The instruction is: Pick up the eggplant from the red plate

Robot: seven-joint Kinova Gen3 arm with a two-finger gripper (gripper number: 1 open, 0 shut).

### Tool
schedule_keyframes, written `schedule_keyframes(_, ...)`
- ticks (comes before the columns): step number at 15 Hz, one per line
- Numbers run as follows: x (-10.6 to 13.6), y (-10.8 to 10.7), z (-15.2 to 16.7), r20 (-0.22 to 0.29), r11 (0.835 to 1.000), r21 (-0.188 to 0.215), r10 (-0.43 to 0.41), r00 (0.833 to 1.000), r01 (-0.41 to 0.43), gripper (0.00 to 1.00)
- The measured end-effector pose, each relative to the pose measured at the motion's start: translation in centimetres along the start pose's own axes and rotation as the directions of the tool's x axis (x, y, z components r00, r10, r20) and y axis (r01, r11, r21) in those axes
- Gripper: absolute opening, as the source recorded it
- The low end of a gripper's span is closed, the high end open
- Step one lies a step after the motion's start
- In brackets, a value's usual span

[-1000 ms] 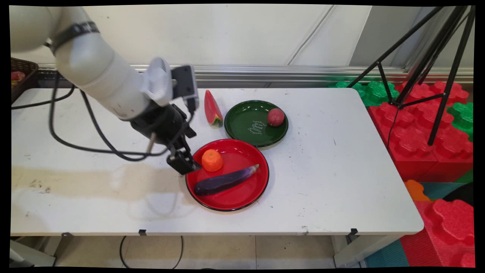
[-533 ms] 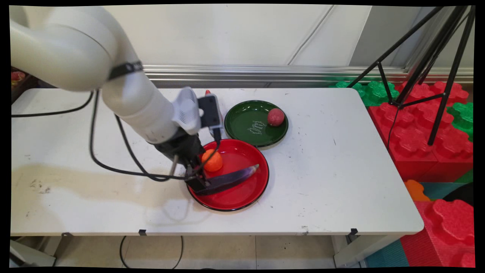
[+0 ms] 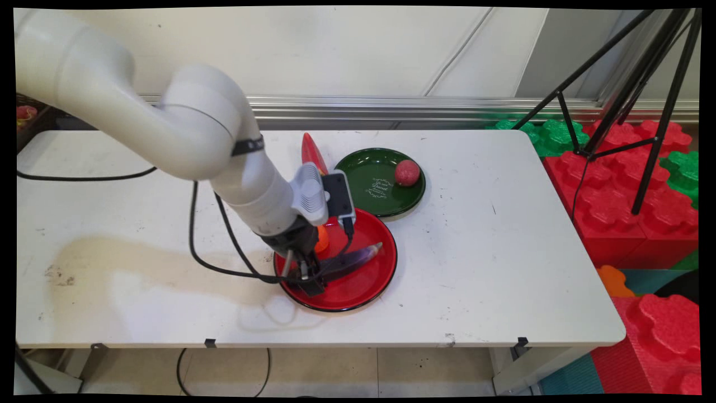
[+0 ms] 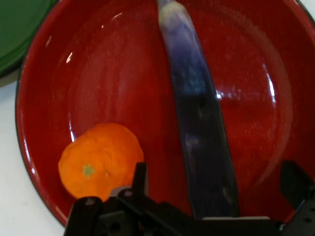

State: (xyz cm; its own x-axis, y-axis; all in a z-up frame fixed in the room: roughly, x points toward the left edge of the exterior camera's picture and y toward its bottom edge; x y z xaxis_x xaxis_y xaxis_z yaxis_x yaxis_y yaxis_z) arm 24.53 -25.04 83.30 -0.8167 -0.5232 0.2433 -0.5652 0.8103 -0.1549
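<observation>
A red plate (image 3: 366, 282) (image 4: 123, 69) holds a long purple eggplant (image 3: 353, 259) (image 4: 199, 142) and an orange (image 3: 322, 242) (image 4: 101, 160). My gripper (image 3: 311, 284) (image 4: 216, 179) is low over the plate, at the eggplant's thick end. It is open, with one finger on each side of the eggplant and a gap on both sides. In the hand view the orange lies just left of the left finger (image 4: 140, 177). The arm hides most of the orange in the main view.
Behind the red plate, a green plate (image 3: 366, 168) (image 4: 15, 24) carries a red ball (image 3: 406, 172). A watermelon slice (image 3: 311, 148) stands to its left. A black tripod (image 3: 643, 95) and red and green foam blocks (image 3: 615, 190) stand off the table's right end.
The gripper has moved right and down, from the red plate's left rim to astride the eggplant's thick end. The arm now covers most of the orange.
</observation>
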Motion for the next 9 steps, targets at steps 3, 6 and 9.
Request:
schedule_keyframes(3, 0.2, 0.1, 2.0, 0.004, 1.000, -0.003, -0.003, 1.000, 0.003, 1.00)
schedule_keyframes(6, 0.3, 0.2, 3.6, 0.006, 1.000, -0.006, -0.005, 1.000, 0.005, 1.00)
schedule_keyframes(9, 0.4, 0.3, 4.6, 0.000, 1.000, -0.006, -0.005, 1.000, 0.005, 0.00)
